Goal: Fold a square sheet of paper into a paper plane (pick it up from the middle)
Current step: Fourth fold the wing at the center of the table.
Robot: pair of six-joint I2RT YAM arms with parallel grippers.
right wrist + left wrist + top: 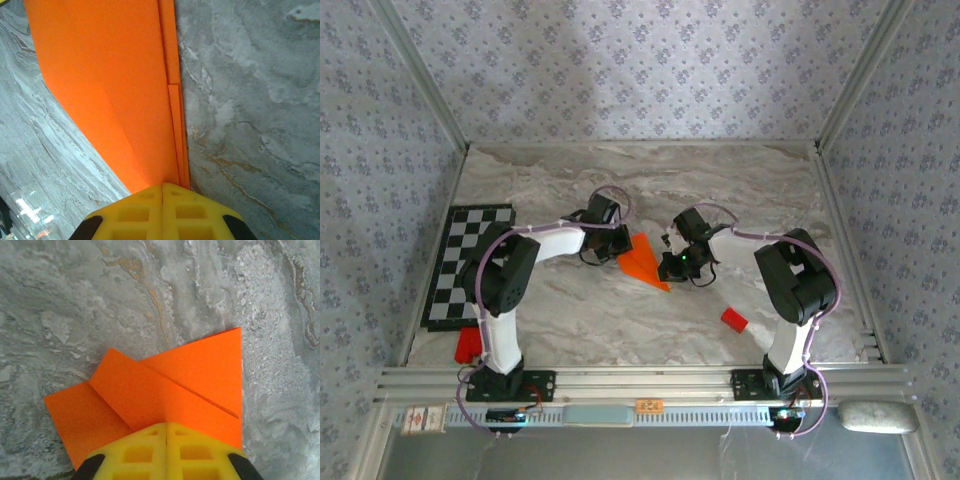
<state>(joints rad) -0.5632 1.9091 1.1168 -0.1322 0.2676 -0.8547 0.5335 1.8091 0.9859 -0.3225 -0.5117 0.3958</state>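
From above, the left gripper (618, 247) and right gripper (670, 267) flank the orange paper plane (642, 262), which sits between their tips on the marble table (740, 190). In the left wrist view, the yellow fingers (137, 452) are shut together, pressing down on top of the plane, with its flaps spreading ahead. In the right wrist view, the fingers (192, 212) are closed on the layered fold, which runs straight ahead.

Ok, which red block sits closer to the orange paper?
The right red block, near the right arm's base; the left red block lies farther off, by the checkerboard mat.

Bright orange paper plane (642, 262) (165, 390) (115, 90): half-folded, overlapping creased flaps, pointed tip nearward, at table (770, 180) centre.
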